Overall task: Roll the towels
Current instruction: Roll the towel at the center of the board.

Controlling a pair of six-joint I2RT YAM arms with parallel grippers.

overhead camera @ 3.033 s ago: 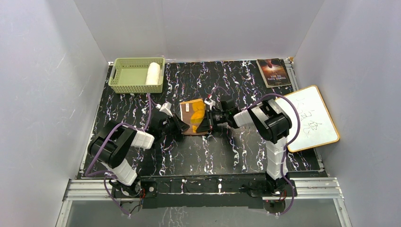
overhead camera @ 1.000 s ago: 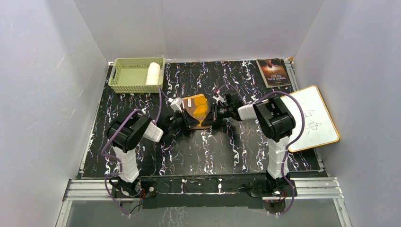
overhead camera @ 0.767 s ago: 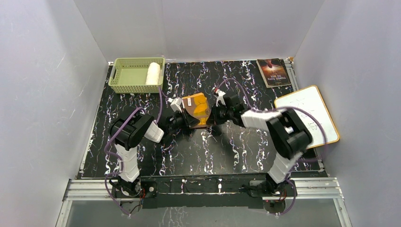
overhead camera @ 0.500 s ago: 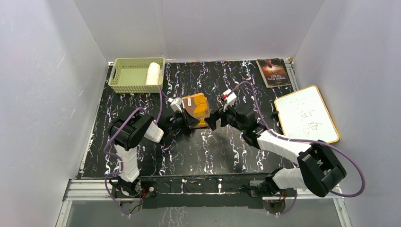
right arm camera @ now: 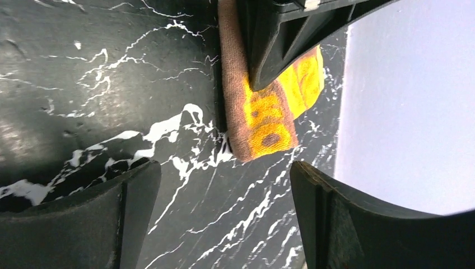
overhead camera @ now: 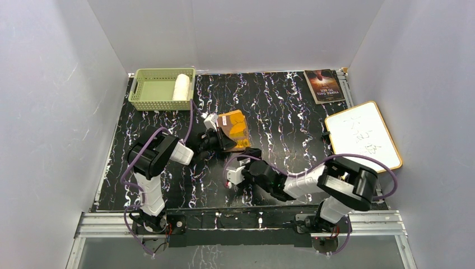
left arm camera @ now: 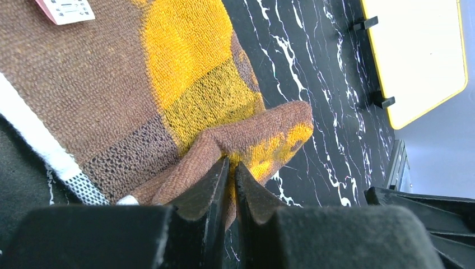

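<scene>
Two towels: one pinched in the jaws, one far off in a basket.
Under both sets of jaws lies the black table [overhead camera: 291, 112] with white streaks. A white board [overhead camera: 363, 134] lies well away from the right jaws, off to their side. A green basket [overhead camera: 159, 104] sits far past the left jaws, and the white towel [overhead camera: 181, 87] lies rolled up inside it. The orange towel [left arm camera: 185, 61] spreads out past the tips of the left gripper [left arm camera: 231, 165], whose jaws squeeze tight on a folded brown edge of it. The right gripper [right arm camera: 223, 171] has its jaws wide apart with nothing between them. A corner of the orange towel lies just ahead of them, not touching.
</scene>
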